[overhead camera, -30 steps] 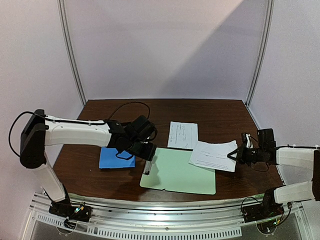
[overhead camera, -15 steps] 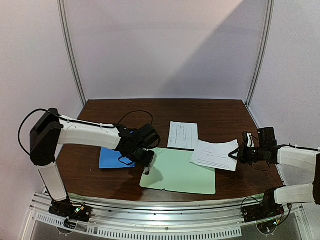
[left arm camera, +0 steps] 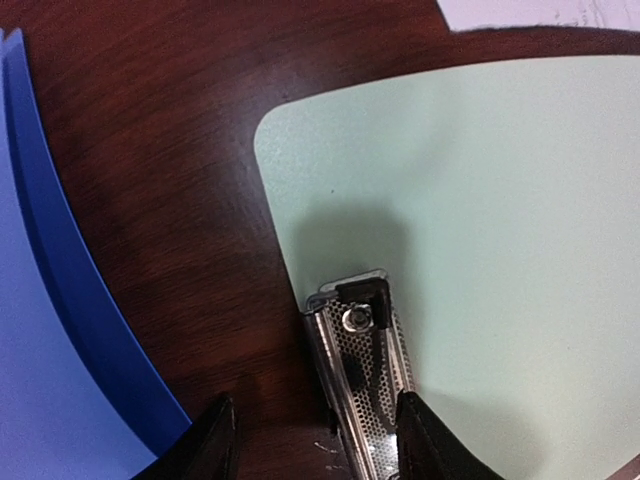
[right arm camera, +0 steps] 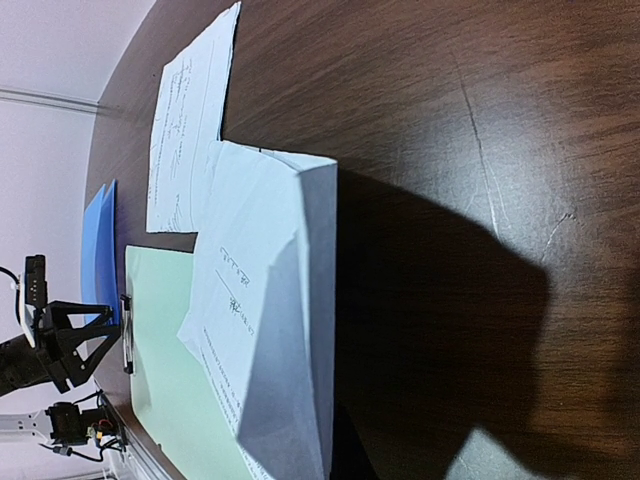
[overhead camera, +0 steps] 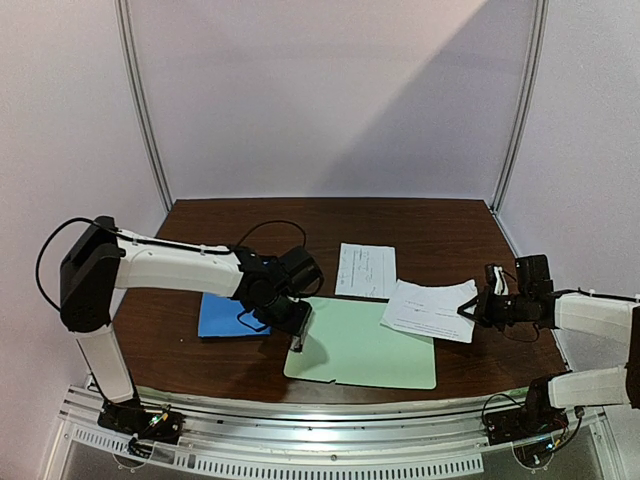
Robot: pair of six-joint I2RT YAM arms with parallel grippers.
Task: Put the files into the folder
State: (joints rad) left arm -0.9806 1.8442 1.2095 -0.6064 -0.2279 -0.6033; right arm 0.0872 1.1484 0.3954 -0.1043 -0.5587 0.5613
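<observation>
The blue folder (overhead camera: 222,316) lies shut on the table's left side, and its edge (left arm camera: 60,300) shows in the left wrist view. One white file (overhead camera: 366,270) lies flat behind the pale green clipboard (overhead camera: 370,348). The other file (overhead camera: 428,310) rests partly on the clipboard, its right edge lifted and creased (right arm camera: 285,330) in my right gripper (overhead camera: 473,309), which is shut on it. My left gripper (left arm camera: 315,445) is open and low over the clipboard's left edge. Its fingers (left arm camera: 213,445) stand either side of the clipboard's metal clip (left arm camera: 362,370).
The clipboard fills the near middle of the table, its front edge close to the table's near edge (overhead camera: 330,392). Metal frame posts (overhead camera: 143,110) rise at the back corners.
My left gripper moved down to the clipboard's clip, its jaws narrowing then widening a little. The clipboard slid slightly right. My right gripper keeps its hold on the sheet.
</observation>
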